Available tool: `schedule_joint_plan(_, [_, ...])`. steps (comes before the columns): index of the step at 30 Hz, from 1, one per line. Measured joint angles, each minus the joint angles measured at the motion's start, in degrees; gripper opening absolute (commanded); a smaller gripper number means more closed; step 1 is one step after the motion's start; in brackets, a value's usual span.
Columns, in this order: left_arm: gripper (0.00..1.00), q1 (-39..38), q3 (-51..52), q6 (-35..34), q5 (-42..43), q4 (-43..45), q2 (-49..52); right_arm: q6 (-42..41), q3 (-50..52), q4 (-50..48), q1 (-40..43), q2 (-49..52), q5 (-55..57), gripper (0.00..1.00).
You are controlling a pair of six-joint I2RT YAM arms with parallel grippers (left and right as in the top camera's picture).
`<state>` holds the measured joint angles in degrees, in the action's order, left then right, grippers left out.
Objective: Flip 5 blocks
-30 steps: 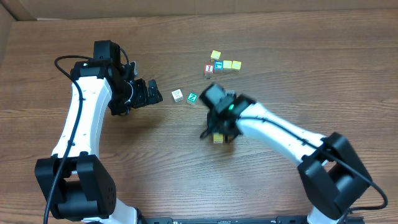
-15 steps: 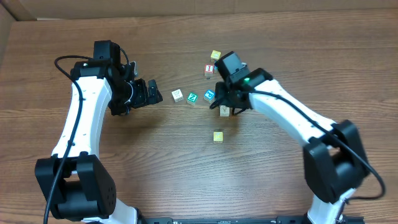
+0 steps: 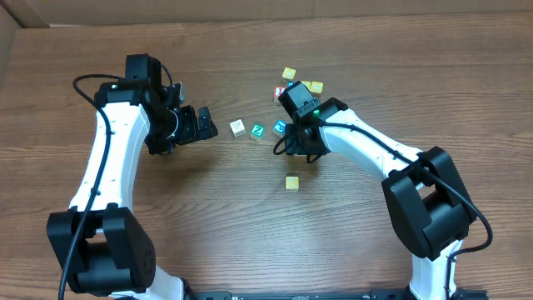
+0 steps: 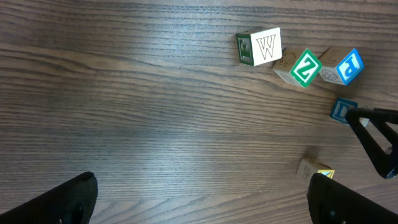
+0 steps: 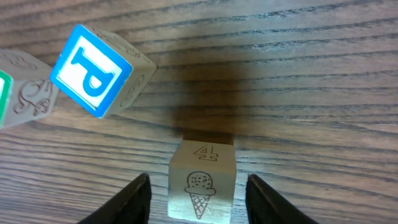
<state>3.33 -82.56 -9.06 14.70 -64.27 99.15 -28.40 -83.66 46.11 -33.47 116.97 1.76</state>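
Observation:
In the overhead view a whitish W block, a green-faced block and a blue-faced block lie in a row mid-table. A pale cream block lies alone nearer the front. My right gripper is just right of the blue block. In the right wrist view it stands open around a pale block marked with a 4 and an ice cream, a gap on each side. The blue P block lies up left. My left gripper is open over bare wood, left of the row.
Behind the right gripper sit three bright yellow cubes and a red-faced cube. The left wrist view shows the W block, the green Z block, the blue P block and the right gripper's fingers.
My right gripper left the cream block at the front and swung back beside the blue block. It now straddles the pale 4 block with narrower jaws. The left arm has not moved.

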Motion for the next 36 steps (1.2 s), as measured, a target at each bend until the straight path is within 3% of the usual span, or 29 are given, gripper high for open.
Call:
schedule_joint_plan(9, [1.0, 0.0, 0.0, 0.0, 0.0, 0.0, 0.0, -0.1, 0.0, -0.4, 0.0, 0.0, 0.0, 0.48])
schedule_joint_plan(16, [1.0, 0.0, 0.0, 0.0, 0.0, 0.0, 0.0, -0.1, 0.0, -0.5, 0.0, 0.5, 0.0, 0.37])
schedule_joint_plan(26, [1.0, 0.0, 0.0, 0.0, 0.0, 0.0, 0.0, 0.0, 0.0, 0.1, 0.0, 0.9, 0.0, 0.41])
schedule_joint_plan(36, [1.0, 0.0, 0.0, 0.0, 0.0, 0.0, 0.0, -0.1, 0.0, 0.3, 0.0, 0.9, 0.0, 0.36])
